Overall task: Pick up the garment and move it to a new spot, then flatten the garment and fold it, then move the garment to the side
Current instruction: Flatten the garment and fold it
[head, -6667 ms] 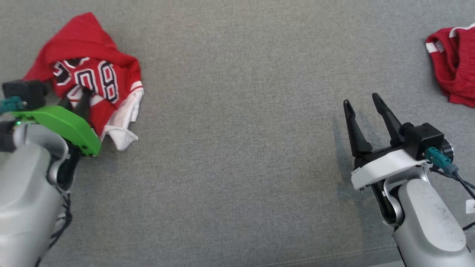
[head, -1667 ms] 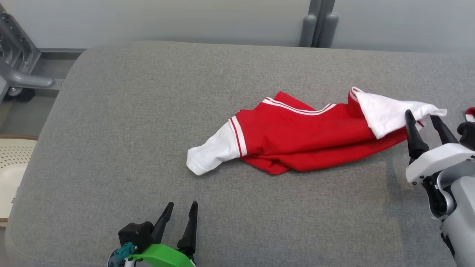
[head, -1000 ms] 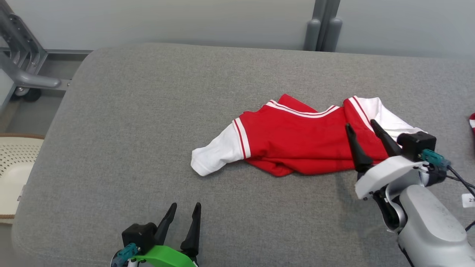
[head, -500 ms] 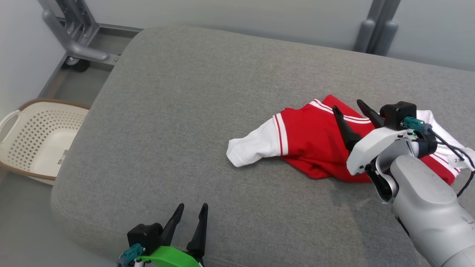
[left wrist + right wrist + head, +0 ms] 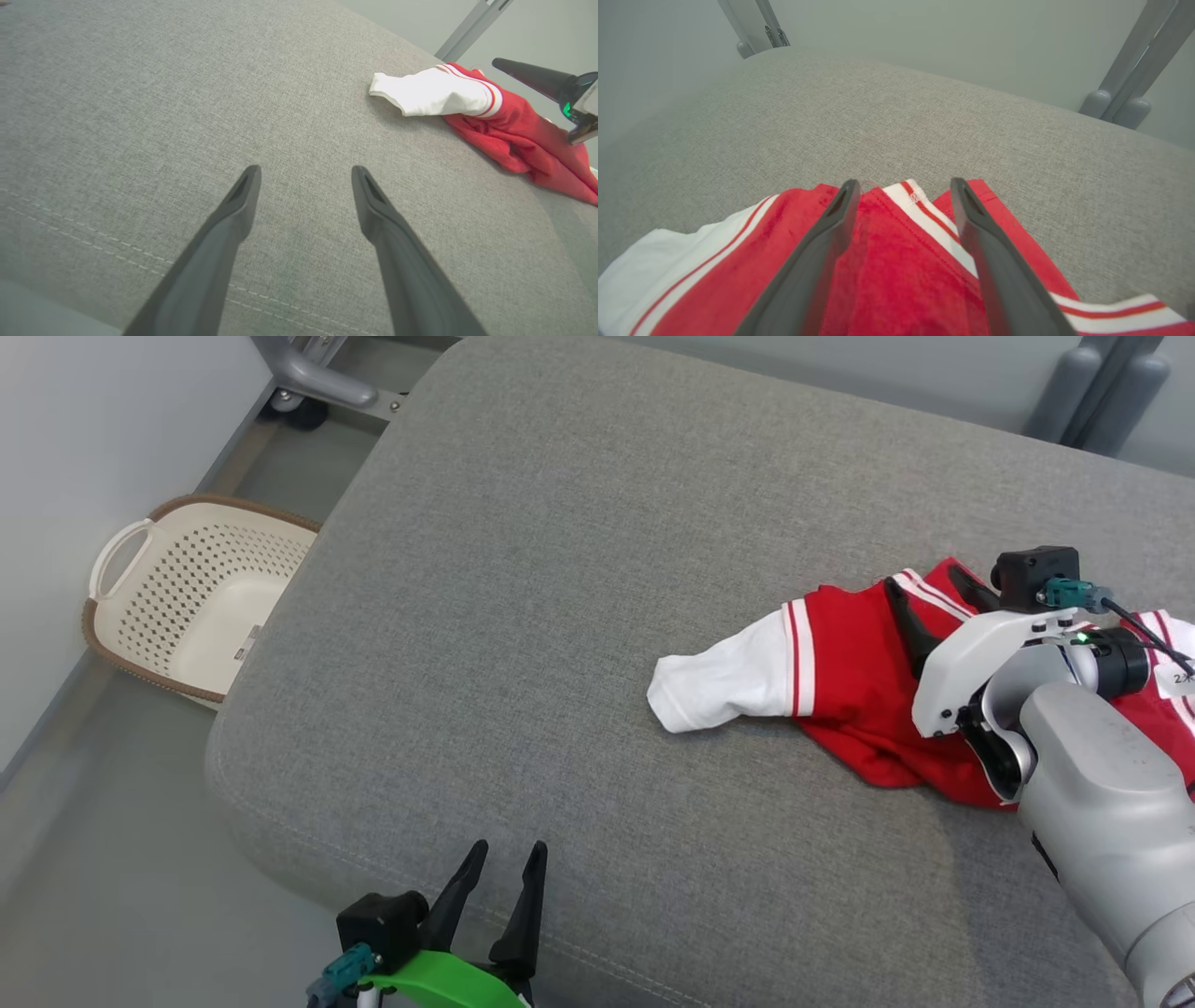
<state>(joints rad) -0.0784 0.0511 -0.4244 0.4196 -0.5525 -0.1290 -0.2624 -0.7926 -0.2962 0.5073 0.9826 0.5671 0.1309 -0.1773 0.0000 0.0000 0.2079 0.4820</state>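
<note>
Where it is laid: red, white-sleeved cloth garment (image 5: 845, 658), crumpled on grey fabric cushion (image 5: 560, 569), right side.
Right gripper (image 5: 924, 581): fingers parted, held over garment.
Left gripper (image 5: 509, 847): fingers parted, at cushion's near edge.

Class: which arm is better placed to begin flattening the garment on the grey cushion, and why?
Right, probably. The right gripper is open over the garment, its fingers either side of a striped edge. The left gripper, open too, sits near the front edge of the cushion, apart from the white sleeve.
</note>
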